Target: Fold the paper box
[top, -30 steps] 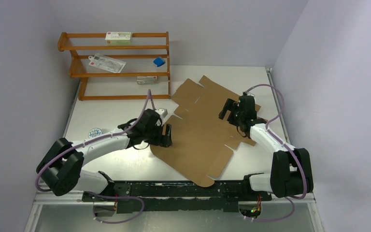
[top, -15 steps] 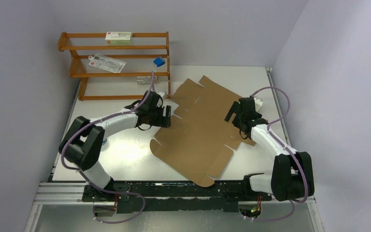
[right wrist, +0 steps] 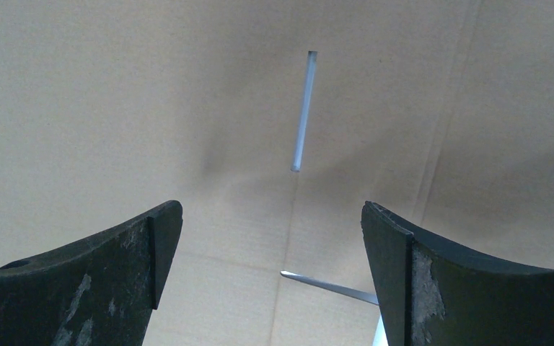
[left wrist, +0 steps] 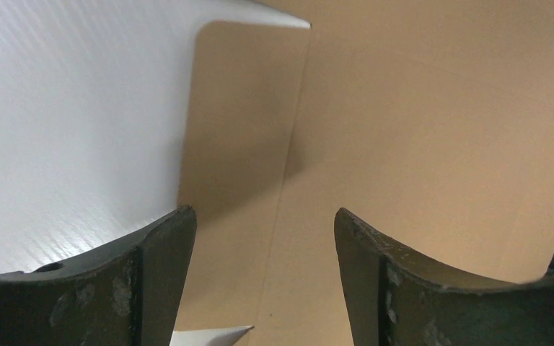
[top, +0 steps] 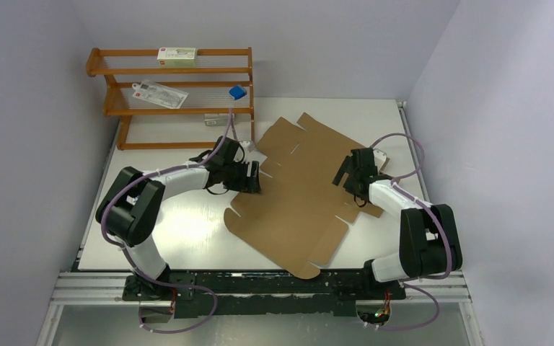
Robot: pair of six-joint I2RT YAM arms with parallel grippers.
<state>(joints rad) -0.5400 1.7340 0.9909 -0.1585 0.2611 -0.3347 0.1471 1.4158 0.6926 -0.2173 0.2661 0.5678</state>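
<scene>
From above, the paper box (top: 306, 191) lies flat across the worktop's (top: 187, 231) right half. Your left gripper (top: 251, 177) is at its left edge and your right gripper (top: 348, 171) is over its right side.

Left wrist: jaws apart and empty above a flap (left wrist: 238, 122). Slip one finger under it, then lift along the crease.

Right wrist: jaws wide and empty near a slit (right wrist: 301, 108). Press down there to anchor the sheet.

**Flat cardboard on a white table**

The white table (top: 187, 231) carries the box (top: 303, 205), lying flat and unfolded on the right half, with one corner reaching the near edge. Far left stands a wooden rack (top: 119, 108). It holds a white carton (top: 177, 53) on top, with a packet (top: 160, 94) and a blue block (top: 238, 91) one tier down.
</scene>
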